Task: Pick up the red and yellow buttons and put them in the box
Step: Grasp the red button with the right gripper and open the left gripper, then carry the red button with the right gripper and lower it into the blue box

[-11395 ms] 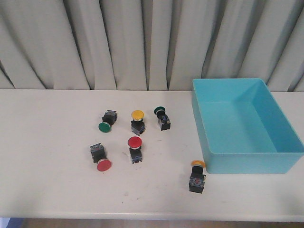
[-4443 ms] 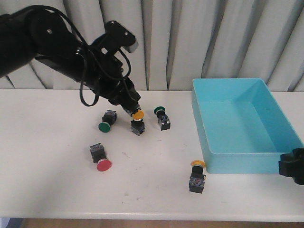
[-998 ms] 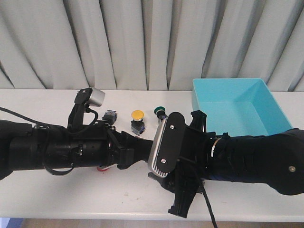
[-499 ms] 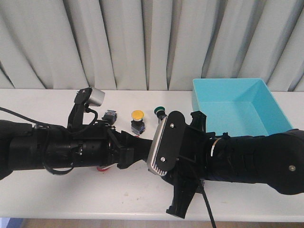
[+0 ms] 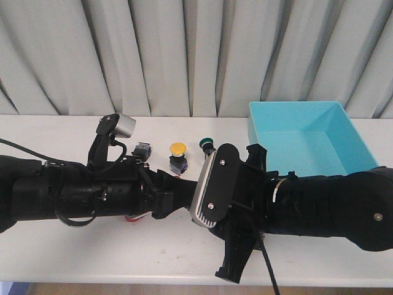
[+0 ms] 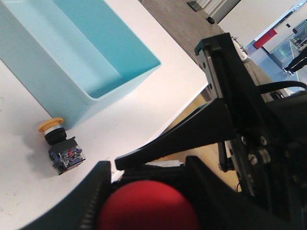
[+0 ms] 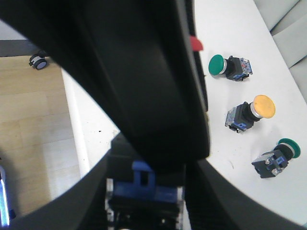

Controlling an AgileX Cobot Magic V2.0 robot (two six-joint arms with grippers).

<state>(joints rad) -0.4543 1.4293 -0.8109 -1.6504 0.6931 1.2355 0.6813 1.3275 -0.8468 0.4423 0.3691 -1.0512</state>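
No writing or brand can be read on anything. The left gripper (image 6: 144, 191) is opening around a red button (image 6: 146, 208). The right gripper (image 7: 144, 201) is clenched on the same button; it is near the box (image 5: 307, 132).

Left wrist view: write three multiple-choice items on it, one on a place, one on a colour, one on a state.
1. The yellow button lies: A in the box; B on the table beside the box's outer wall; C on its rim.
2. The cap between the left gripper's jaws is: A green; B yellow; C red.
3. The box's visible inside is: A bare; B full of buttons; C lidded.
1 B: it rests outside the wall.
2 C: the red button fills the gap.
3 A: only turquoise floor shows.
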